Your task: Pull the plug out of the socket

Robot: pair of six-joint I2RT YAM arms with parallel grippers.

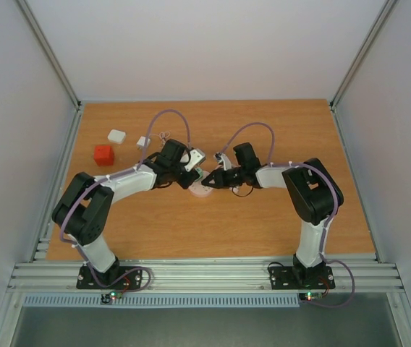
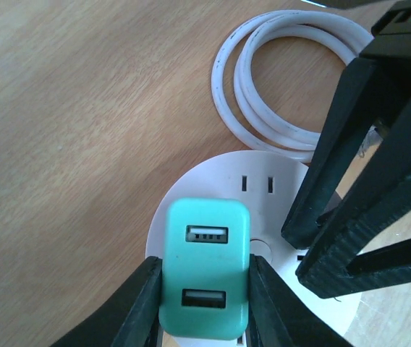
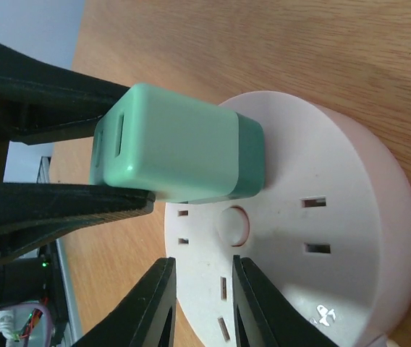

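Note:
The socket [image 1: 204, 191] is a round pale pinkish-white disc lying mid-table between both arms. A mint-green plug [image 2: 205, 267] with two USB ports stands on it, its base against the socket face [image 3: 336, 217]. My left gripper [image 2: 205, 293] is shut on the plug [image 3: 176, 144], one finger on each side. My right gripper [image 3: 200, 303] has its jaws a little apart and holds nothing; its fingertips [image 2: 314, 238] rest on the socket's top [image 2: 263, 173] beside the plug. In the top view the grippers [image 1: 197, 176] [image 1: 213, 179] meet over the socket and partly hide the plug.
A coiled white cable [image 2: 263, 94] lies on the table just beyond the socket. A red cube [image 1: 103, 155], a white block [image 1: 116, 136] and a small white adapter [image 1: 143, 142] sit at the back left. Grey walls enclose the wooden table [image 1: 213, 231].

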